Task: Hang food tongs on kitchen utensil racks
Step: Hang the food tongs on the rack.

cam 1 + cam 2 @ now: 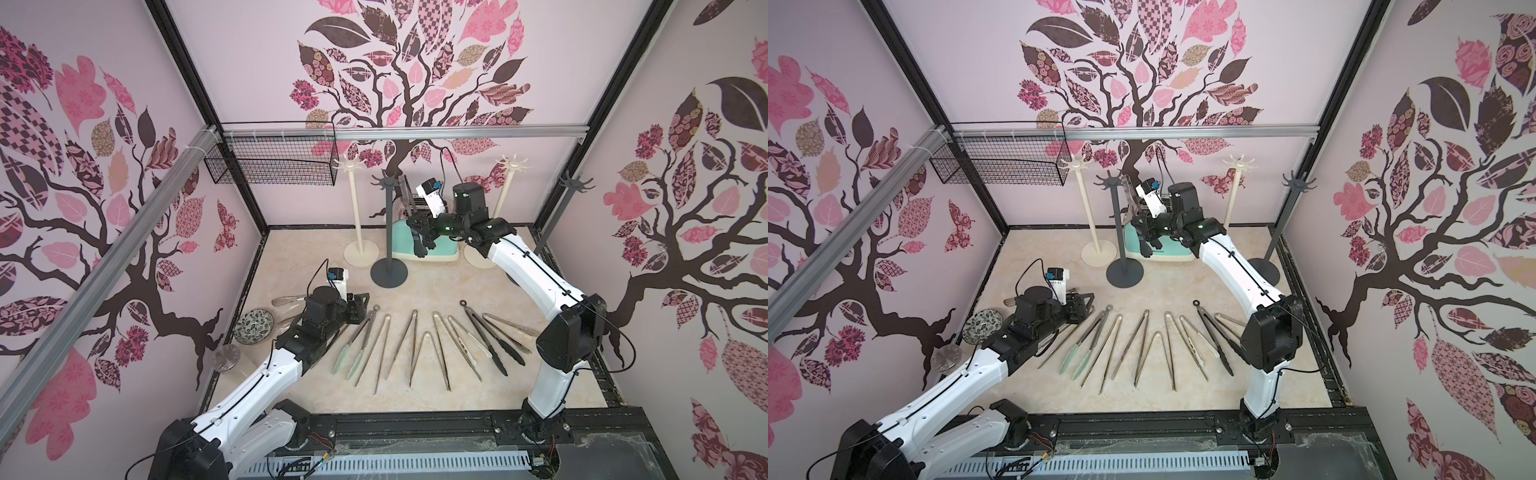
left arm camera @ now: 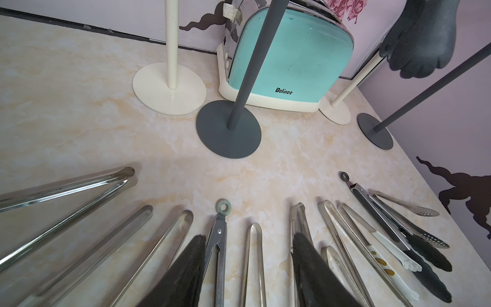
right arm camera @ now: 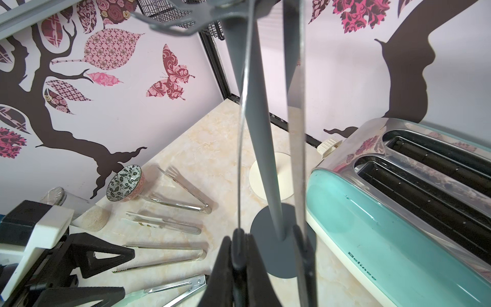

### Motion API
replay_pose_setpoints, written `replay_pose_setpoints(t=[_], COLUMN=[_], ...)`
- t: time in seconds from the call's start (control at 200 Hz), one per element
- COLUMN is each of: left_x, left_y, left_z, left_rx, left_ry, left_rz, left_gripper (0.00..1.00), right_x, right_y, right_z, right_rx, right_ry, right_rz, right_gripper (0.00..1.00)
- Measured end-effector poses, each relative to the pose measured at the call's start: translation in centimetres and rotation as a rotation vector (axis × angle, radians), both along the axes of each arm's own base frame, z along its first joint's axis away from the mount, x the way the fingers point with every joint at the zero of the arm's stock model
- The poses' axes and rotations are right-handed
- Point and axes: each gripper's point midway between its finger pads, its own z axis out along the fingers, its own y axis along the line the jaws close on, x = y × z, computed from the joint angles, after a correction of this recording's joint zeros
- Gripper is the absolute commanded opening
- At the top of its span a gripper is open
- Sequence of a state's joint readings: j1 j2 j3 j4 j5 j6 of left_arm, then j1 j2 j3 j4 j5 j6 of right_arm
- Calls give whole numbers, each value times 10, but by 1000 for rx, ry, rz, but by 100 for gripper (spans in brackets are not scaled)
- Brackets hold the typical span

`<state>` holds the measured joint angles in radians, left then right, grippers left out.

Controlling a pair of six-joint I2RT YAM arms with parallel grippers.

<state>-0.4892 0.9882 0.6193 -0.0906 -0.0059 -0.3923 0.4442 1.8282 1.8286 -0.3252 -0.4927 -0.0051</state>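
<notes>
R hand (image 3: 240, 239) pinches food tongs (image 3: 295, 138) nr toaster (image 3: 372, 239).

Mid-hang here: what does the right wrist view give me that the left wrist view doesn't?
Right wrist only: the right tool shut on steel tongs, arms running up beside the dark grey rack toward its hooks; also the patterned bowl. Left wrist only: the black-tipped tongs, the perforated-tip tongs and a second dark grey rack. Both: the first rack's base, the teal toaster, a cream rack and the open left tool.
</notes>
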Motion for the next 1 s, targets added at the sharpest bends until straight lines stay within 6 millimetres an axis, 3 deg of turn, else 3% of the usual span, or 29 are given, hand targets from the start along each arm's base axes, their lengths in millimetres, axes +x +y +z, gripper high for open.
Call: replay_pose_setpoints(t=[0.48, 0.82, 1.0], left_x=[0, -2, -2], left_y=[0, 1, 1], left_z=[0, -6, -6], left_rx=[-1, 4, 4], left_ry=[-2, 7, 7], left_rz=[0, 0, 0], left_gripper=[55, 55, 55], right_x=[3, 8, 8], right_y=[5, 8, 8], right_z=[-25, -32, -31], right_rx=[-13, 3, 5], right_ry=[14, -25, -28], right_rz=[21, 24, 24], right_gripper=[0, 0, 11])
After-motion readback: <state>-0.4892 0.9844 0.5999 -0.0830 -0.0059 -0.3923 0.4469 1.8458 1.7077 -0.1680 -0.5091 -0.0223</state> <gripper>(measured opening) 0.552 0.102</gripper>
